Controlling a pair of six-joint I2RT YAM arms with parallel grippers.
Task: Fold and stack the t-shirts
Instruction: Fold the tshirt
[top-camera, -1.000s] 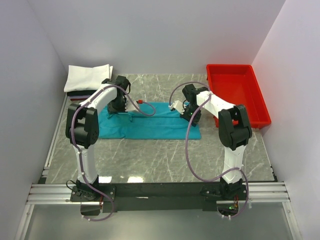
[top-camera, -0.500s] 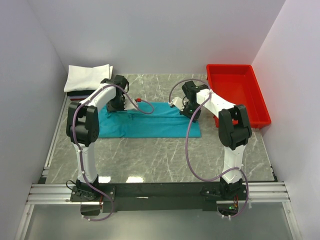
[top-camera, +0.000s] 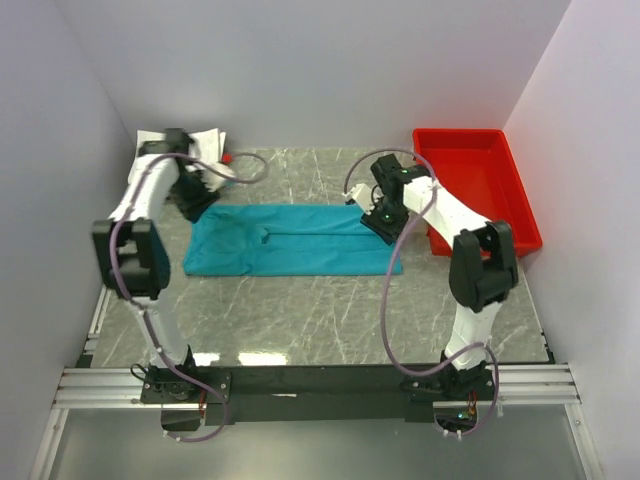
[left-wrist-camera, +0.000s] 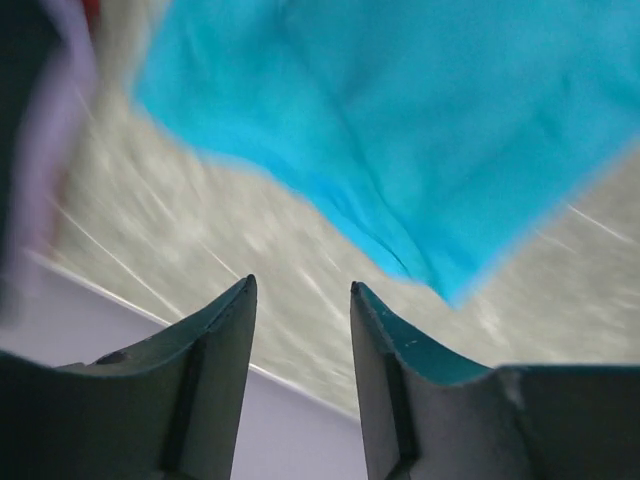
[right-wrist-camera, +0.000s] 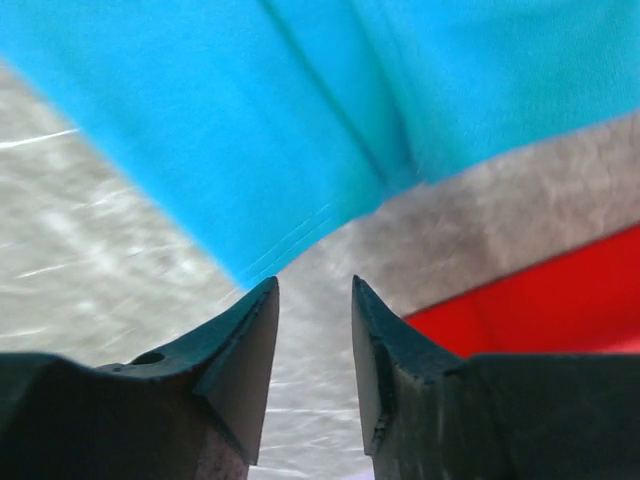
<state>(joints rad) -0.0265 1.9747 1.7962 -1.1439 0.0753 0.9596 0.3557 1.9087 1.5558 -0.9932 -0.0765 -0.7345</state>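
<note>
- One teal t-shirt (top-camera: 290, 240) lies flat in the middle of the table (top-camera: 300, 330). It is folded lengthwise into a long band running left to right, with a seam or crease along its middle.
- One white t-shirt (top-camera: 208, 140) sits folded in the far left corner, partly hidden behind the left arm. Whether other shirts lie under it I cannot tell from here.
- Two shirts are countable in all, one of them stacked and one part-folded.
- As I judge it, the lengthwise fold of the teal shirt is done. The crosswise folds and the carry to the far left pile are not yet done.
- Two grippers are in view, and neither holds cloth.
- The left gripper (left-wrist-camera: 300, 288) hangs above the far left corner of the teal shirt. Its fingers are parted, with only table and wall showing between them.
- The right gripper (right-wrist-camera: 313, 288) hangs by the right end of the shirt. Its fingers are likewise apart, with nothing in the gap.
- One red tray (top-camera: 470, 190) stands at the far right, just beside the right arm and apart from the shirt.
</note>
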